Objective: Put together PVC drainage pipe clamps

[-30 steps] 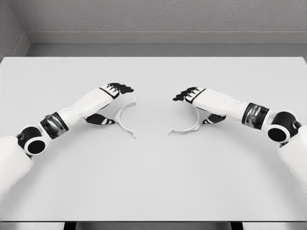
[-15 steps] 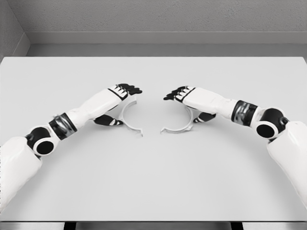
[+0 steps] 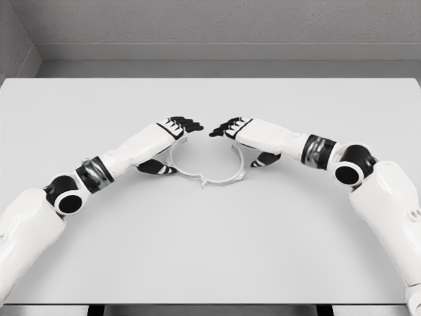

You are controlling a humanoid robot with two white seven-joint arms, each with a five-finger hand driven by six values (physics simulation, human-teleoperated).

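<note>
Two white half-ring pipe clamp pieces lie on the grey table [image 3: 210,257] near its middle. My left hand [image 3: 172,146] is shut on the left clamp half [image 3: 179,170], black fingers over its far end and thumb below. On the other side, my right hand [image 3: 242,145] is open around the right clamp half [image 3: 230,180], its thumb clear of it. The near ends of both halves touch at a small tab in front of the hands, and together they form an open-backed ring. The far ends are hidden under the fingers.
The table's back edge meets a grey wall ledge [image 3: 210,52]. Nothing else stands on the table.
Both hands have moved inward toward the middle with their clamp halves. The gap between the near ends has closed and they now touch.
</note>
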